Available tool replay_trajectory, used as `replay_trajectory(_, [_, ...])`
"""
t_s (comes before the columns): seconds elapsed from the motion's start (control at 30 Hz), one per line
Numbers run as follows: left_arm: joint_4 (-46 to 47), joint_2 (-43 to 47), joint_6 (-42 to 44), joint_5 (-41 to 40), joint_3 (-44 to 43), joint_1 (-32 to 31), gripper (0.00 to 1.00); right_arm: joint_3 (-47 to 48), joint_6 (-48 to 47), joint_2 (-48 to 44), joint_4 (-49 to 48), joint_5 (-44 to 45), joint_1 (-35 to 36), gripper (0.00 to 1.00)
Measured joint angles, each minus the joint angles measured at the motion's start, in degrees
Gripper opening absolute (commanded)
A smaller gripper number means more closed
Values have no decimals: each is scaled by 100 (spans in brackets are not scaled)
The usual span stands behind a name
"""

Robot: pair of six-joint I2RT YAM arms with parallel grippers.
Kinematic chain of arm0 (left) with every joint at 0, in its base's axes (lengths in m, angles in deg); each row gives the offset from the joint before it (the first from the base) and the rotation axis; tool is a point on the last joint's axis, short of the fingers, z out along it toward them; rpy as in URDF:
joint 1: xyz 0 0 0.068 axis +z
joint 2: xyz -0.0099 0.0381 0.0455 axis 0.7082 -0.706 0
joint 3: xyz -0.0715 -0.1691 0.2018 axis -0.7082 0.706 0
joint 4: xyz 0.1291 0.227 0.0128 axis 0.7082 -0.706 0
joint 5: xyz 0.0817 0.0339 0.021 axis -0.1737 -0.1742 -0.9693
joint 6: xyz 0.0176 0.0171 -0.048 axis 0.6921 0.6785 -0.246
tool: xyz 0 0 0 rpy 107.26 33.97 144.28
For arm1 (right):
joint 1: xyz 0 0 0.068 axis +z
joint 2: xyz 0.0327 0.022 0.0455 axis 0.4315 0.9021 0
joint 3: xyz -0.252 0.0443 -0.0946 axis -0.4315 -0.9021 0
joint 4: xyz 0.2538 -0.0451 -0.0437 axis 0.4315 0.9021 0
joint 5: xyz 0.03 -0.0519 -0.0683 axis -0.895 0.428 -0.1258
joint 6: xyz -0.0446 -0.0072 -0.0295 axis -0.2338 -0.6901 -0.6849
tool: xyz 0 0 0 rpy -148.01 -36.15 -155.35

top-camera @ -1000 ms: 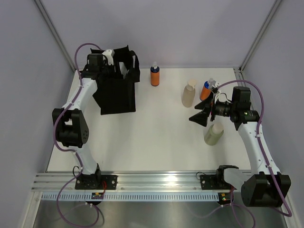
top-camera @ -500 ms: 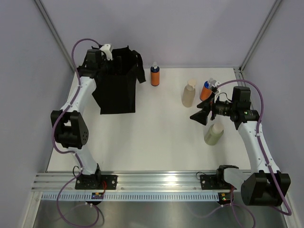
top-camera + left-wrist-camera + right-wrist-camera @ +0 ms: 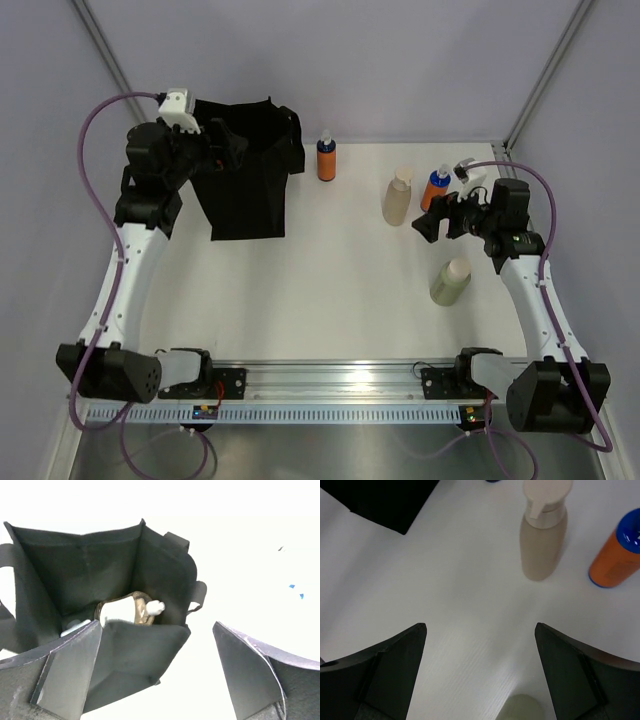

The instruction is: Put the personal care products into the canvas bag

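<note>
A: Start at the left. What is the left hand (image 3: 156, 626) doing?

B: It hangs above the canvas bag (image 3: 248, 185), fingers spread and nothing between them. In its wrist view the amber bottle (image 3: 131, 611) lies on the bag floor. Just beside it is what I take to be the white bottle (image 3: 75, 626), mostly hidden by the near wall.

A: So four are left on the bench (image 3: 330, 290)?

B: Yes. One orange bottle (image 3: 326, 158) stands just right of the bag. Then come the beige pump (image 3: 399, 196), the second orange bottle (image 3: 435, 188) near it, and the olive-green bottle (image 3: 450, 281) closer to the arms.

A: And the right hand (image 3: 480, 626)?

B: Wide open and empty, over the bench between the pump and the olive-green bottle, touching neither. I judge it is lining up on one of them, but I cannot say which.

A: How should it make the pick?

B: If it goes for the pump, it should close on the round body below the collar, not on the head, which might twist. It should keep the far finger off the second orange bottle nearby. Then lift straight, carry high over the bag rim, and let go only once well inside the mouth, beside the bottles lying there. The left hand should be out of the opening first.

A: Any writing?

B: None legible. Whatever labels the bottles carry are too small to read, and the bag looks plain black.
</note>
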Motion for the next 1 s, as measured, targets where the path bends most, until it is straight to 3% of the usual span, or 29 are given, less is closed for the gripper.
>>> replay_trajectory(0.2, [339, 1670, -131, 59, 1484, 0, 99, 640, -1084, 79, 1231, 199, 0, 100])
replay_trajectory(0.37, [522, 2610, -205, 619, 2544, 2, 99, 1419, -2177, 177, 2629, 310, 0, 99])
replay_trajectory(0.47, [625, 2953, -363, 1084, 3110, 0, 99, 1399, -2476, 236, 3012, 592, 72, 99])
replay_trajectory(0.7, [667, 3276, -612, 1945, 4124, -17, 99, 538, -2636, 223, 3224, 1895, 1019, 100])
replay_trajectory(1.0, [481, 3268, -619, 2098, 4347, -66, 99, 190, -2671, 328, 2957, 3379, 1167, 99])
